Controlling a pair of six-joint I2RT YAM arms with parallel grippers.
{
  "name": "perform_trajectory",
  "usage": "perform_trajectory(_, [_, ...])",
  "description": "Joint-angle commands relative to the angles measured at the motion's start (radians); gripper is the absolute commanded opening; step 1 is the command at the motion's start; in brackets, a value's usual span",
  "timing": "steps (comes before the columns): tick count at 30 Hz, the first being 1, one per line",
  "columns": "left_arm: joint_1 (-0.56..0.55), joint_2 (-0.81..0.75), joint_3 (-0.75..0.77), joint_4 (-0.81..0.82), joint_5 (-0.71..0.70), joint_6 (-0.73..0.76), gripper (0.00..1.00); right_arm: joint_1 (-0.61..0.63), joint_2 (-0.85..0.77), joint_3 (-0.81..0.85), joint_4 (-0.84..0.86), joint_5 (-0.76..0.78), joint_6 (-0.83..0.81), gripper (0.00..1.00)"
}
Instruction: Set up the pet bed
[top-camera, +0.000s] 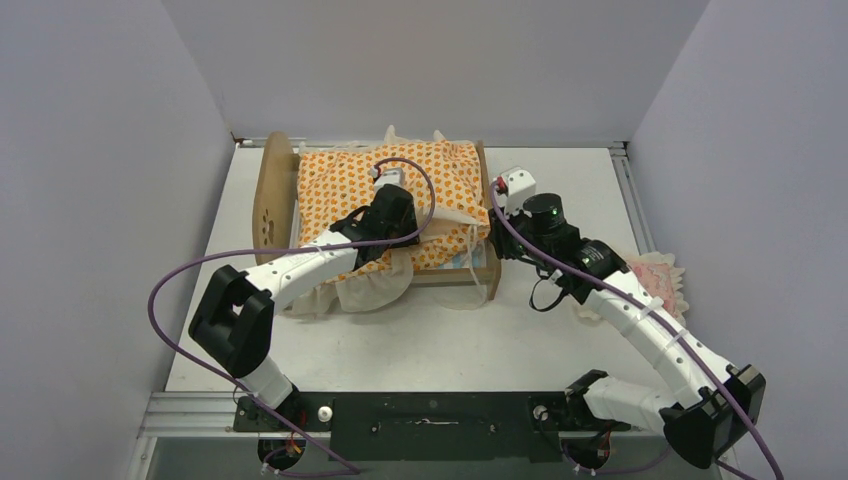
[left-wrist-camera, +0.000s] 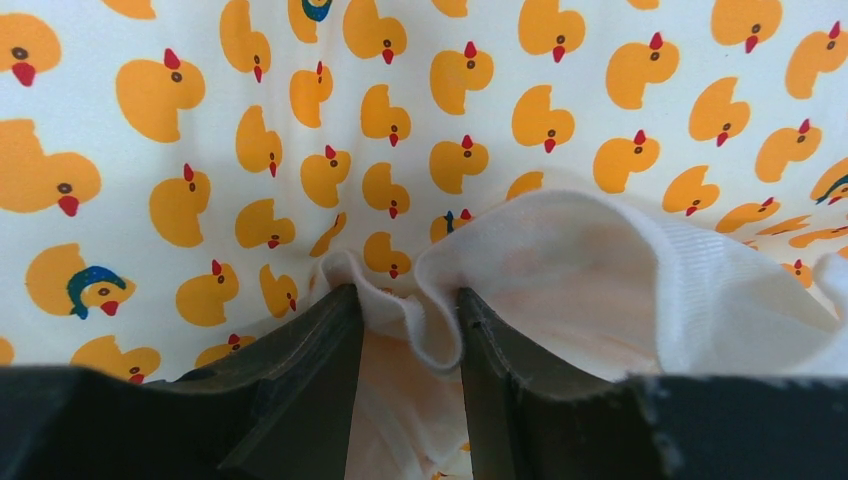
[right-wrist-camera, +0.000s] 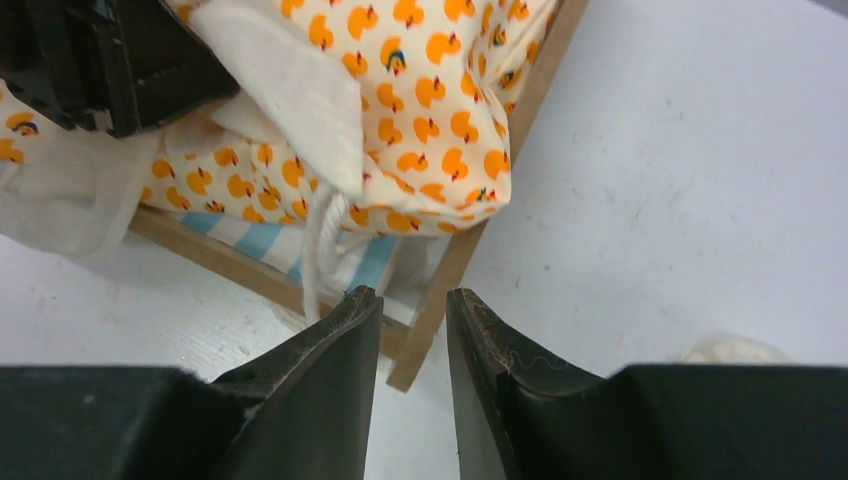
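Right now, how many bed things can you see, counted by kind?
Wooden pet bed: 1
Ducky mattress: 1
Pink frilly pillow: 1
Total: 3

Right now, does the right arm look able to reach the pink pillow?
Probably yes. The pillow lies uncovered on the table, beside the right arm. The right gripper sits at the pet bed's corner, so it would have to swing back.

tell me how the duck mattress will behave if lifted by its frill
Probably floppy: the mattress already bunches and droops over the pet bed rail. Its frill folds softly inside the left gripper, so it would likely sag, not lift whole.
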Motion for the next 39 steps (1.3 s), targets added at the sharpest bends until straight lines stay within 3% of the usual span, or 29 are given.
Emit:
perform_trajectory(1, [0.005, -0.049, 0.008, 0.04, 0.002, 0.002, 0.38, -0.01, -0.056, -0.07, -0.019, 0.053, 0.09, 0.32])
perform_trajectory(6, [0.005, -0.068, 0.01, 0.038, 0.006, 0.004, 0.38, -0.01, -0.057, -0.147, 0.022, 0.091, 0.198, 0.4])
perform_trajectory(12, [0.005, -0.111, 0.017, 0.034, 0.014, 0.032, 0.44, -0.01, 0.02, -0.207, 0.12, 0.04, 0.263, 0.4])
perform_trajectory(13, [0.006, -0.12, 0.017, 0.032, 0.016, 0.04, 0.46, -0.012, 0.036, -0.21, 0.14, 0.047, 0.263, 0.38])
perform_trajectory(17, [0.006, -0.146, 0.013, 0.025, 0.02, 0.059, 0.49, -0.041, 0.133, -0.157, 0.172, 0.06, 0.202, 0.09])
perform_trajectory(18, [0.005, -0.152, 0.013, 0.021, 0.018, 0.064, 0.49, -0.044, 0.164, -0.101, 0.155, 0.072, 0.185, 0.06])
perform_trajectory(21, [0.003, -0.181, 0.009, 0.008, 0.015, 0.074, 0.5, -0.045, 0.214, 0.047, 0.096, 0.113, 0.15, 0.05])
perform_trajectory(26, [0.003, -0.219, -0.01, 0.01, 0.003, 0.087, 0.52, -0.047, 0.196, 0.134, 0.09, 0.109, 0.136, 0.05])
perform_trajectory(32, [-0.026, -0.225, 0.003, 0.004, 0.04, 0.113, 0.55, -0.049, 0.175, 0.047, 0.077, 0.059, 0.168, 0.05])
perform_trajectory(39, [-0.222, -0.278, 0.025, 0.001, -0.032, 0.242, 0.59, -0.049, 0.117, -0.08, 0.121, 0.029, 0.192, 0.05])
